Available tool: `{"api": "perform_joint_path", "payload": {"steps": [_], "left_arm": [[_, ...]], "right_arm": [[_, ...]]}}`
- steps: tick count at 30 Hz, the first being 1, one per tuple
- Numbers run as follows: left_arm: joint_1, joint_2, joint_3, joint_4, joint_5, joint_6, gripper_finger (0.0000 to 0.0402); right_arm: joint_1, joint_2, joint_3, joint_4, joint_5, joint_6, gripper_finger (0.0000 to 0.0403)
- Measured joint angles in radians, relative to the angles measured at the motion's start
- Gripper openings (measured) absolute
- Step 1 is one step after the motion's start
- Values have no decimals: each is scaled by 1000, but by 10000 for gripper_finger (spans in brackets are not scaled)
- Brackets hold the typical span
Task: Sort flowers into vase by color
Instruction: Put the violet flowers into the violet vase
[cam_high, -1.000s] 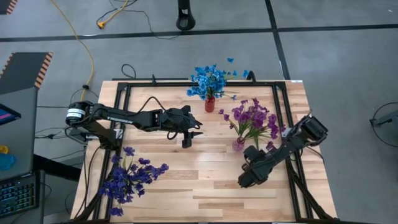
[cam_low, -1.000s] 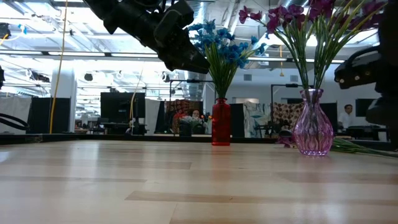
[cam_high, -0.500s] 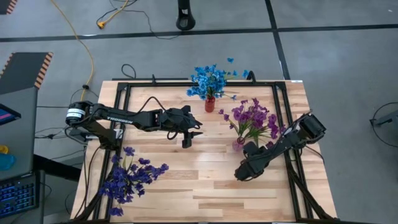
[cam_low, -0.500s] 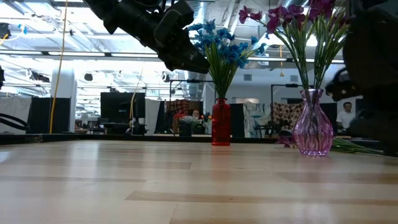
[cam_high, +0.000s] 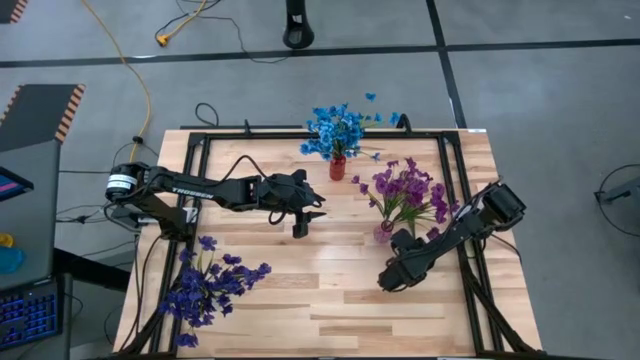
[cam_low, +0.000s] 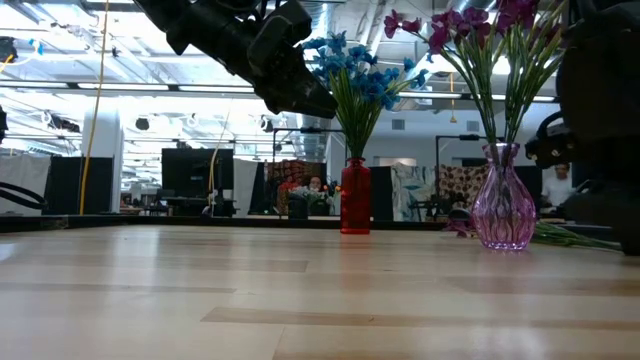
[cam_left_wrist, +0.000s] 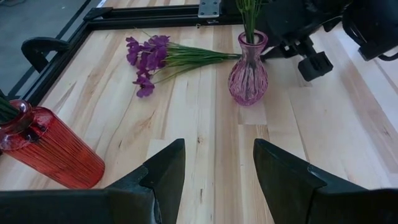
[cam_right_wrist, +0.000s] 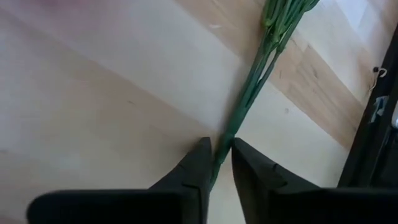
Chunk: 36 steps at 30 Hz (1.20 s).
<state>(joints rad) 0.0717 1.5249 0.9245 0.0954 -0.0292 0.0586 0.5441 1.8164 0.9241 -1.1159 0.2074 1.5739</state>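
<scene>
Right wrist view: the right gripper (cam_right_wrist: 216, 163) is closing on a bunch of green stems (cam_right_wrist: 252, 93), which run out between the two fingers (cam_right_wrist: 198, 163) across the wooden table (cam_right_wrist: 93, 112). From above, that gripper (cam_high: 392, 280) sits low beside the pink vase (cam_high: 384, 234) holding purple flowers (cam_high: 405, 190). More purple flowers (cam_left_wrist: 149, 55) lie flat on the table near this vase. Blue flowers (cam_high: 335, 130) stand in the red vase (cam_high: 337, 167). Dark violet flowers (cam_high: 212, 285) lie loose near the table's front left corner. The left gripper (cam_high: 300, 222) hangs mid-table, its fingers (cam_left_wrist: 163, 167) spread apart and empty.
</scene>
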Motion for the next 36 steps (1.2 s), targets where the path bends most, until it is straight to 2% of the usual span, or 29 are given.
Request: {"api": "perform_joint_path", "payload": {"steps": [4, 17, 21, 27, 36], "left_arm": [[0, 0, 0, -1, 0, 0, 179], [0, 0, 0, -1, 0, 0, 179], [-2, 0, 0, -1, 0, -1, 179], [-13, 0, 0, 0, 0, -2, 179], [-34, 0, 0, -1, 0, 0, 179]], "right_arm": [[19, 0, -2, 19, -9, 0, 72], [74, 0, -3, 39, -96, 67, 68], [93, 2, 11, 28, -113, 83, 51], [112, 5, 69, 1, -199, 76, 19], [120, 4, 70, 13, -283, 77, 49]]}}
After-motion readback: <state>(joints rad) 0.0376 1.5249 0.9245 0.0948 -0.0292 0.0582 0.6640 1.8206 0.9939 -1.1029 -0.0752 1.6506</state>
